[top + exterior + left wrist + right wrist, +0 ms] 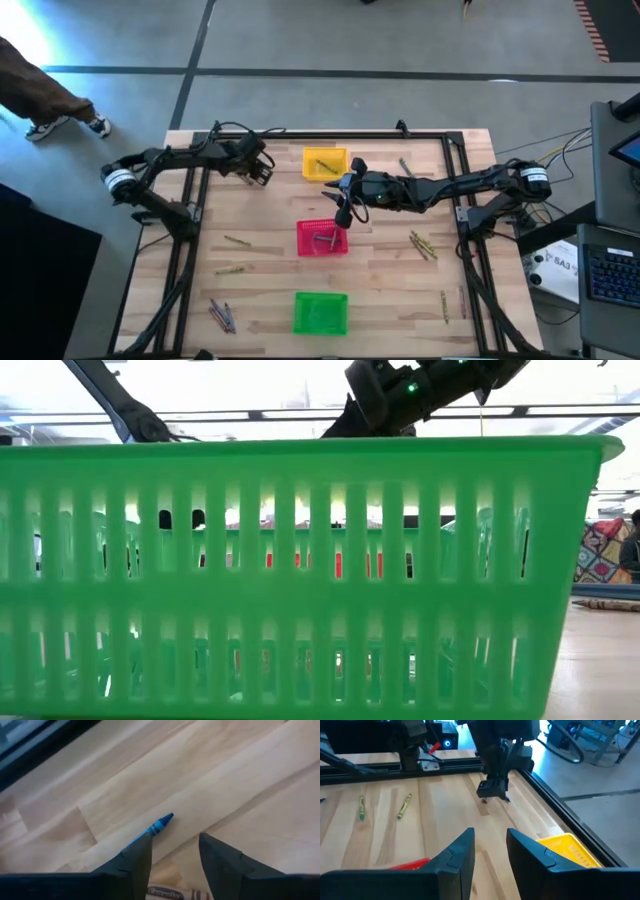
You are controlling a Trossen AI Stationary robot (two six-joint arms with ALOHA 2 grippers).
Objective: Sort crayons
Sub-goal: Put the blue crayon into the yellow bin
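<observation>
We see a pale wood bench [270,265] with plank stripes and a black frame. Down its middle stand three slatted baskets: a yellow basket [325,163] far, a red basket [322,238] in the centre, a green basket [320,313] near. Both arms are black. Under the left tool [172,855] lies a blue crayon [159,825] with darker blue bands on its wrapper. Two olive-yellow crayons [403,806] with green tips lie on the bench's left. The floor is grey.
</observation>
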